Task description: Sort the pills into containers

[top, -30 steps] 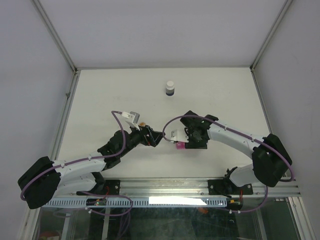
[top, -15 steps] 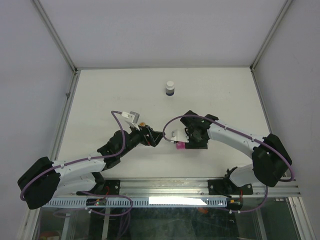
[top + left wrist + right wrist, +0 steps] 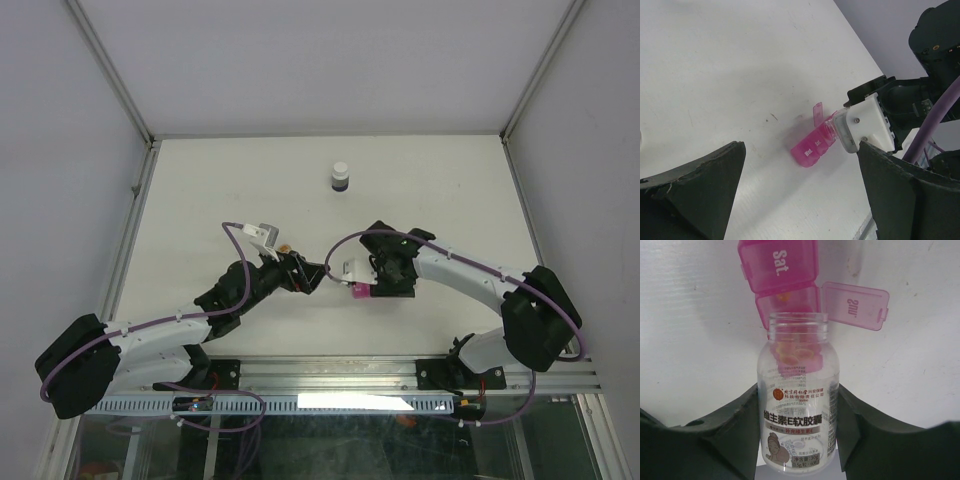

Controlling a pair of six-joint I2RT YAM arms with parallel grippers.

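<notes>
The pink pill-organizer strip (image 3: 780, 265) lies on the white table, also in the left wrist view (image 3: 812, 145) and the top view (image 3: 354, 292). Its "Sun" lid (image 3: 855, 305) stands open and an orange pill (image 3: 783, 297) lies in that compartment. My right gripper (image 3: 798, 390) is shut on a clear uncapped vial (image 3: 798, 410), tipped with its mouth over the open compartment. Several orange pills (image 3: 796, 354) sit near the vial's neck. My left gripper (image 3: 800, 170) is open and empty, a little to the left of the strip (image 3: 315, 272).
A dark bottle with a white cap (image 3: 341, 177) stands upright at the back middle of the table. A small orange thing (image 3: 285, 248) shows beside my left wrist. Grey walls and metal rails (image 3: 130, 210) close in the table (image 3: 450, 190).
</notes>
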